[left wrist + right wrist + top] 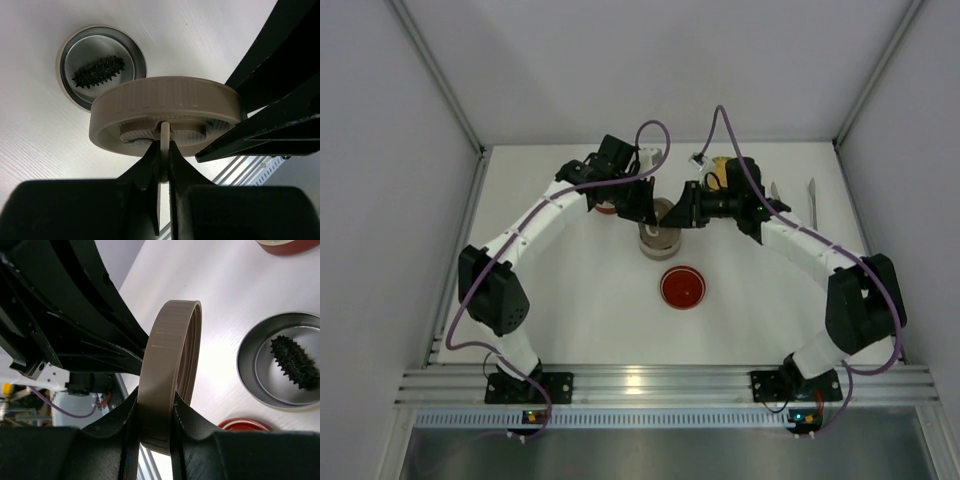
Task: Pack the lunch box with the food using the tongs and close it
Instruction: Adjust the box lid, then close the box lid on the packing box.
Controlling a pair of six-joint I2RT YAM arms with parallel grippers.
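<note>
Both grippers hold one round beige lid (663, 212) in the air at mid-table. My left gripper (164, 146) is shut on the thin tab in the lid's (165, 107) centre. The right gripper (157, 396) is shut across the ribbed rim of the lid (170, 355), which stands on edge in that view. Below sits the open lunch box (131, 50), a round metal tin, with a spiky black food piece (97, 71) lying inside. The same black piece (295, 362) shows in the right wrist view. The slim silver tongs (812, 203) lie on the table at the far right, apart from both grippers.
A red round lid (682, 287) lies on the table in front of the tin. Another red dish (607, 207) is partly hidden under the left arm. A yellow item (720, 170) peeks out behind the right wrist. White walls enclose the table on three sides.
</note>
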